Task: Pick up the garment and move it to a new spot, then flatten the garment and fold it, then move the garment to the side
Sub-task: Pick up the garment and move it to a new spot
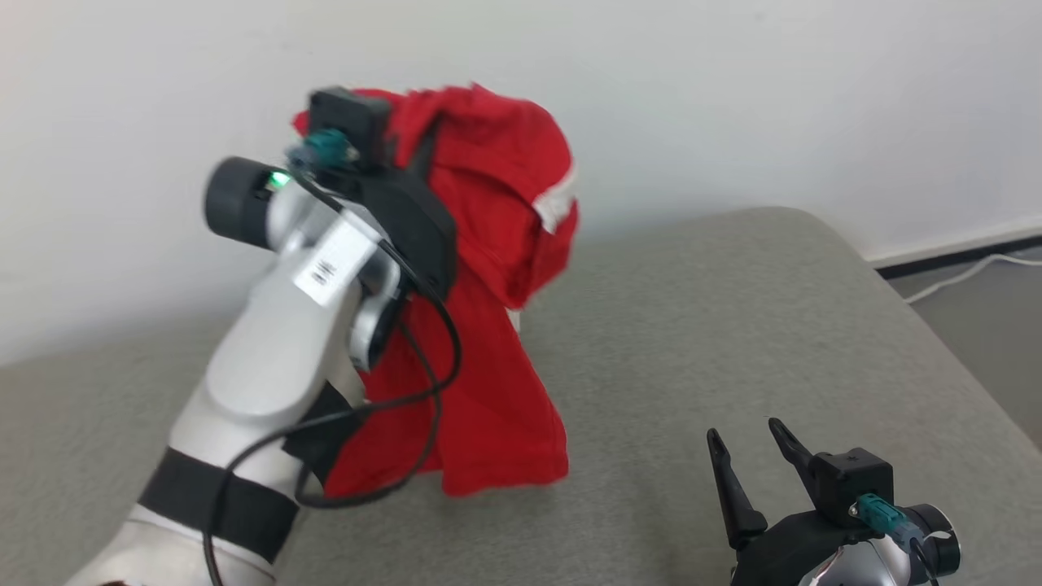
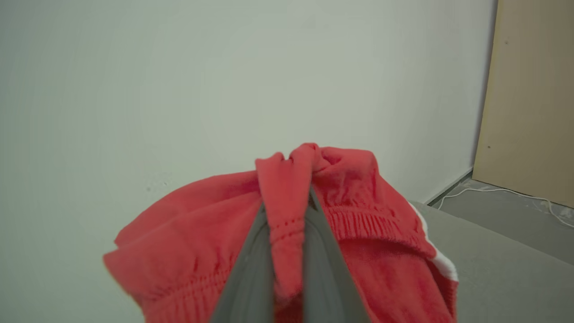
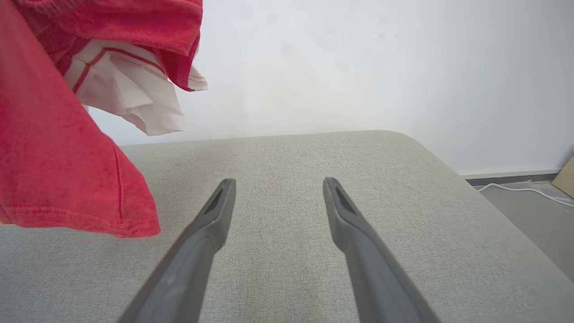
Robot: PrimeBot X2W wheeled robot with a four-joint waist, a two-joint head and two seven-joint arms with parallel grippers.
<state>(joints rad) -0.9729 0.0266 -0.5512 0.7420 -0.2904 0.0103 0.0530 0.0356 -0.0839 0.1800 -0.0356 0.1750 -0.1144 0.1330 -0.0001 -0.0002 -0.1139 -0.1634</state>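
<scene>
The garment [image 1: 488,244] is red with white trim and hangs bunched from my raised left arm, its lower hem just above the grey padded surface [image 1: 733,325]. In the left wrist view my left gripper [image 2: 287,202] is shut on a fold of the garment [image 2: 376,251] at its elastic waistband. My right gripper [image 1: 742,431] rests low at the front right, open and empty, to the right of the cloth. In the right wrist view its fingers [image 3: 215,215] point across the bare surface, with the garment [image 3: 54,170] hanging at the upper left.
A white wall stands just behind the padded surface. The surface's rounded right edge drops to the floor, where a white cable [image 1: 961,277] runs along a dark baseboard. A beige panel [image 2: 529,98] leans at the far right.
</scene>
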